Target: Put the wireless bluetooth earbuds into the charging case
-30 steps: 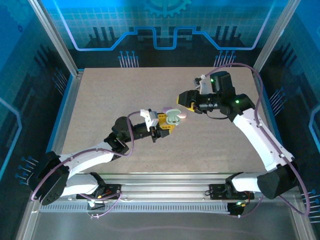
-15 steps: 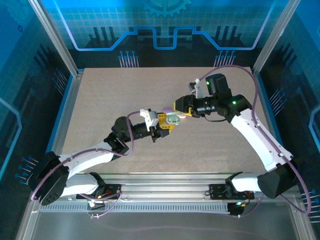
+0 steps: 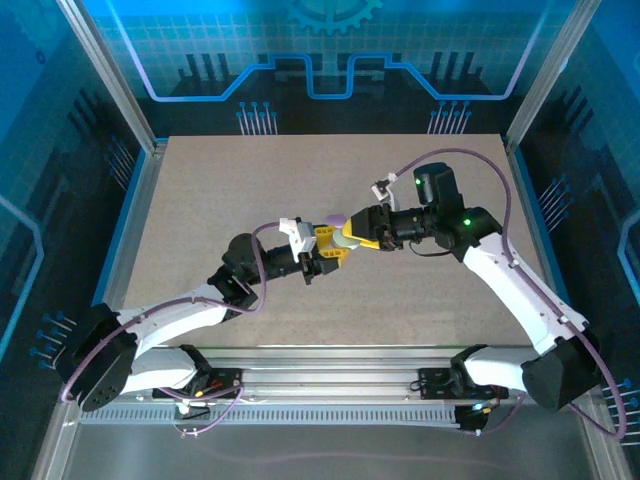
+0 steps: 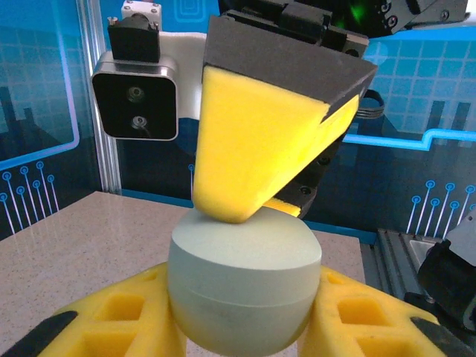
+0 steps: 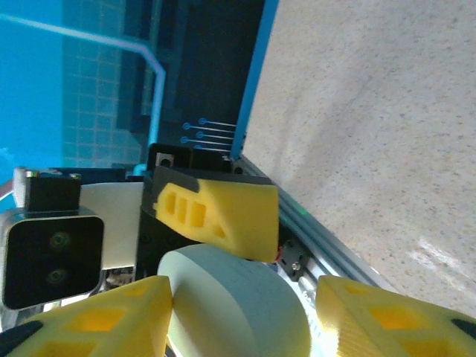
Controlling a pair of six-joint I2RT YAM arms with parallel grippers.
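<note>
My left gripper (image 4: 242,320) is clenched on the charging case (image 4: 245,260), a pale green, pebble-smooth oval over the middle of the table (image 3: 220,190). A seam runs round the case and its lid sits shut, so whatever is inside is hidden. My right gripper (image 5: 242,297) reaches in from the right with jaws apart, straddling the case's top. One yellow pad (image 4: 253,149) rests on the lid and the other stands clear. Just beyond the case lies a purplish oval about as wide as the case, too big for an earbud.
</note>
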